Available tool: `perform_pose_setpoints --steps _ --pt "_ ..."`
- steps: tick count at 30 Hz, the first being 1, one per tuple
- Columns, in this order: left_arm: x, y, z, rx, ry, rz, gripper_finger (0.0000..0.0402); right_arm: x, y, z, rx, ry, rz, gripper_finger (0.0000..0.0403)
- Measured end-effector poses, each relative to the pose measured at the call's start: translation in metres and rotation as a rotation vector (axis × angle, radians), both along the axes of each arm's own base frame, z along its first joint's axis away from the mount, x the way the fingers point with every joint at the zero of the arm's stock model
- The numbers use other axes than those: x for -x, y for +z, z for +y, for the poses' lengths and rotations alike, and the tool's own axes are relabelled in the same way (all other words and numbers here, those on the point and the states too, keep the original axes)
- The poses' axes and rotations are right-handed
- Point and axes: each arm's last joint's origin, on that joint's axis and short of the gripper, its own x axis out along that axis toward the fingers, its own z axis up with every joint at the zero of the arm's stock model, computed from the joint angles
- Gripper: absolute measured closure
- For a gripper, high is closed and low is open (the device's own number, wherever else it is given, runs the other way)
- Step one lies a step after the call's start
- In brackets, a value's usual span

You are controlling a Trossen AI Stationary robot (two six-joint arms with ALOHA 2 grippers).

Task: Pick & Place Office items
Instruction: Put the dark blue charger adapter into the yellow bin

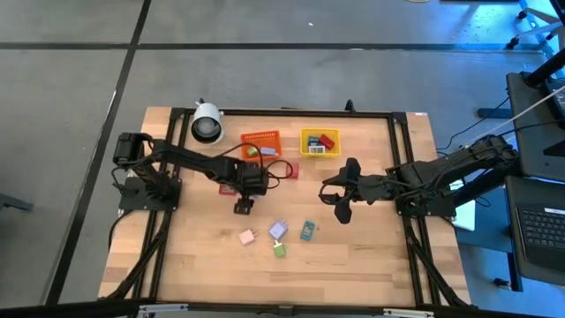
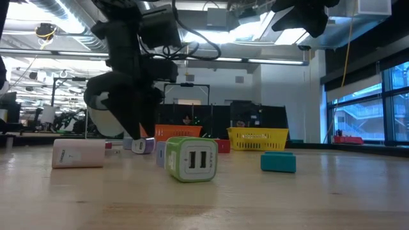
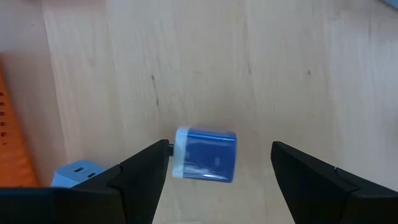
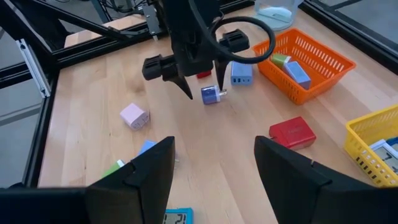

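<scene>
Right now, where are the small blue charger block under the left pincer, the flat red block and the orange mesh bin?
small blue charger block (image 3: 205, 155): left wrist view, its blue body.
flat red block (image 4: 293, 132): right wrist view, its top face.
orange mesh bin (image 4: 323, 57): right wrist view, its side wall.

lab | exposed ceiling ducts (image 2: 57, 16) | benches | wooden rig table (image 1: 371, 256)

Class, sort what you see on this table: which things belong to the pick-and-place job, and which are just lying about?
Job:
- blue block between the open left gripper fingers
- pink block
- lilac block
- green block
- teal block
- red block
- orange bin and yellow bin, each already holding blocks

Lying about:
- white cylindrical object
</scene>
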Motion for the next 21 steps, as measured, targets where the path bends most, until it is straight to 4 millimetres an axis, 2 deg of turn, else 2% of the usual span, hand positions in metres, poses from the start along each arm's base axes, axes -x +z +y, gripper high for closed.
perform_pose_setpoints --steps 9,21 --pt "0.000 0.000 -0.001 -0.016 0.000 0.001 0.0128 0.001 0.000 0.003 -0.002 0.015 0.000 0.0179" --pt "-0.003 -0.011 -0.001 -0.013 0.015 0.032 0.0130 0.001 0.002 0.008 -0.003 0.035 -0.025 0.0179"
